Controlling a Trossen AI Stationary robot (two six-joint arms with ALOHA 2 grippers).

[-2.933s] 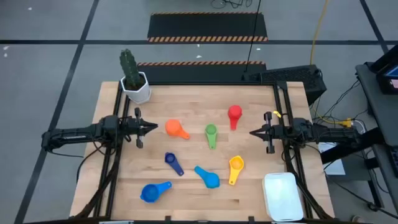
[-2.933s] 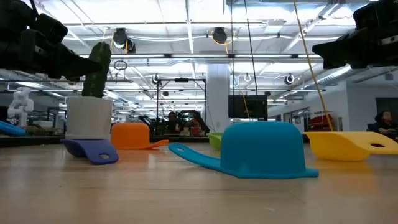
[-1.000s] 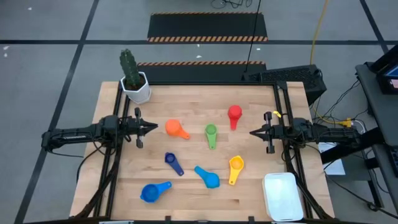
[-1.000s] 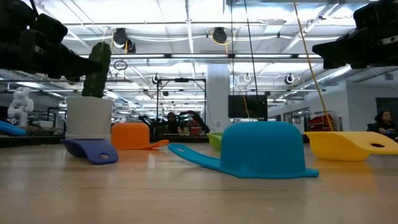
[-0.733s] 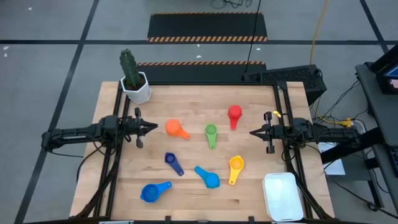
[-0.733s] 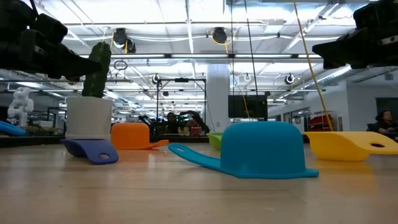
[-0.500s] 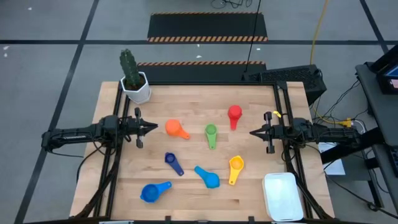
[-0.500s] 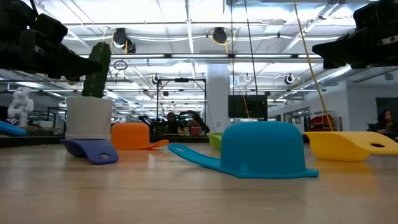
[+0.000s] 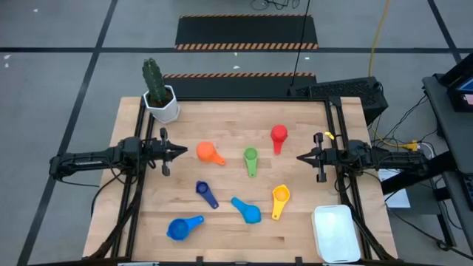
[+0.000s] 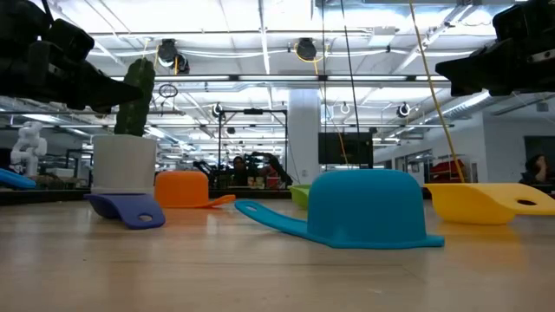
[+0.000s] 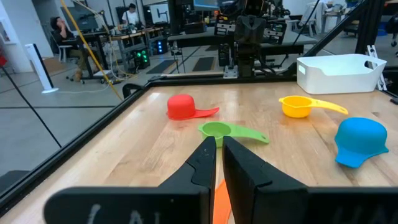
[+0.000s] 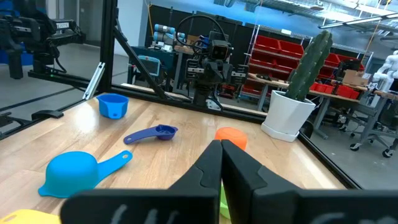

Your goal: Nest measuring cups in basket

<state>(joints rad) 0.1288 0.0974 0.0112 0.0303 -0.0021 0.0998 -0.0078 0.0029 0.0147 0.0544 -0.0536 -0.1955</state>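
Observation:
Several measuring cups lie scattered on the wooden table: orange (image 9: pixel 211 154), green (image 9: pixel 251 159), red (image 9: pixel 278 136), dark blue (image 9: pixel 206 193), yellow (image 9: pixel 280 199), a blue one (image 9: pixel 182 227) near the front left, and a lighter blue one (image 9: pixel 247 210) that rests upside down on its rim (image 10: pixel 368 208). The white basket (image 9: pixel 336 233) stands at the near right corner. My left gripper (image 9: pixel 181 151) hovers shut at the left edge, pointing level toward the orange cup. My right gripper (image 9: pixel 301 157) hovers shut at the right edge, facing it. Neither one touches anything.
A cactus in a white hexagonal pot (image 9: pixel 160 100) stands at the far left corner. Black frame rails run along the table's left and right sides. Bare wood lies between the cups and the near edge. People sit at desks far behind the table.

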